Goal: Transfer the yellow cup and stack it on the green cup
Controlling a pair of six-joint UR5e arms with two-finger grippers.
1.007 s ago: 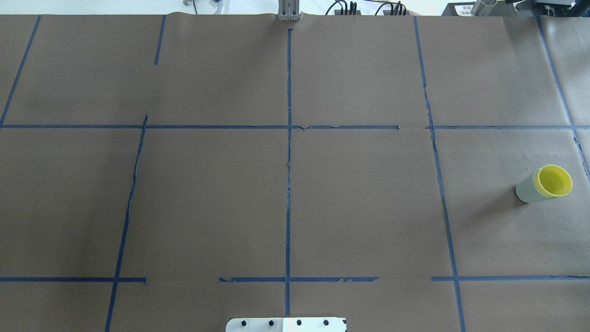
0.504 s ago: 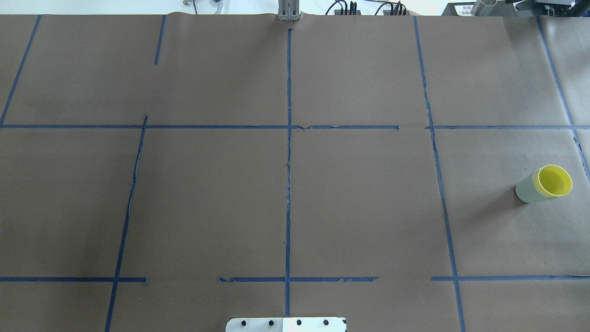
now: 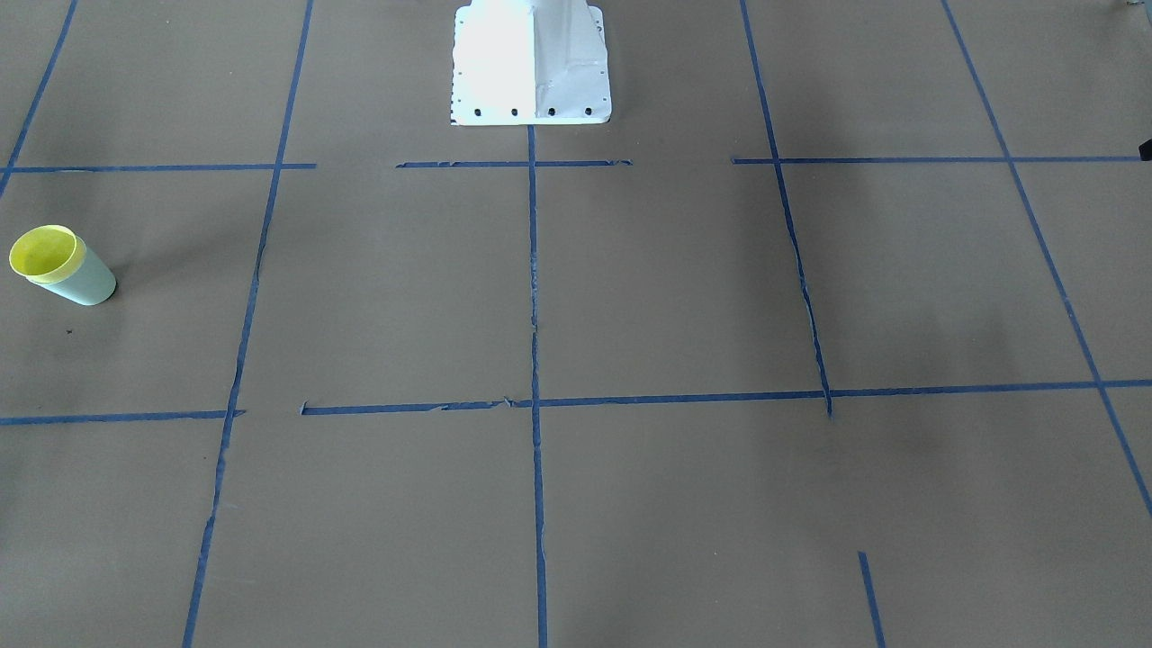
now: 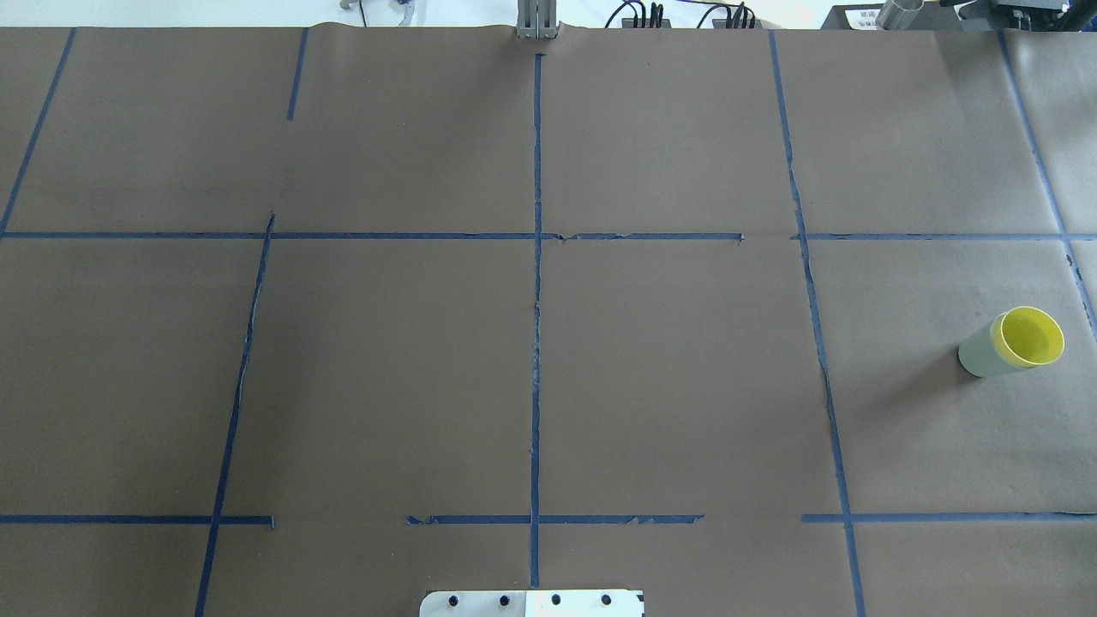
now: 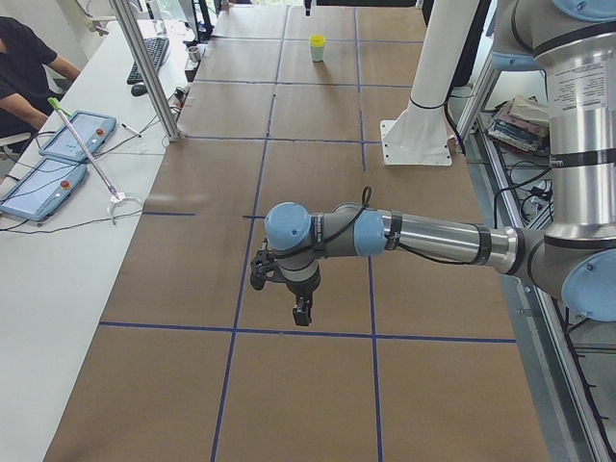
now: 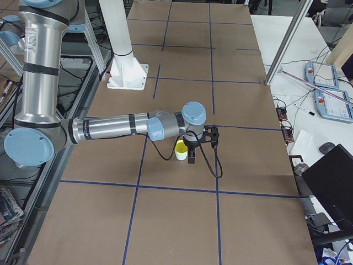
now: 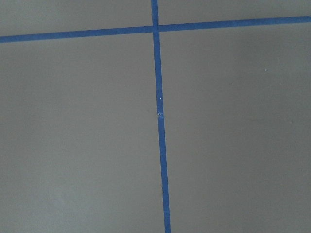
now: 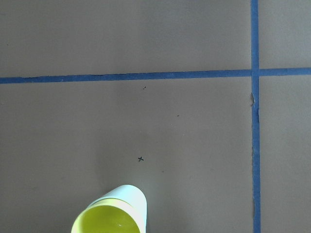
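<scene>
The yellow cup (image 4: 1029,336) sits nested inside the green cup (image 4: 980,357), upright at the table's far right in the overhead view. The pair is at the left edge of the front view, yellow cup (image 3: 41,251) in green cup (image 3: 88,283). The right wrist view shows the yellow rim (image 8: 106,221) at its bottom edge. In the exterior right view my right gripper (image 6: 202,149) hangs right beside the stacked cups (image 6: 180,149), apart from them. My left gripper (image 5: 287,296) hovers over bare table in the exterior left view. I cannot tell whether either is open or shut.
The white robot pedestal (image 3: 531,63) stands at the table's middle near edge. Blue tape lines (image 4: 536,343) grid the brown table cover. A side desk with tablets (image 5: 58,154), a metal post (image 5: 144,67) and an operator (image 5: 24,67) lie beyond the far edge.
</scene>
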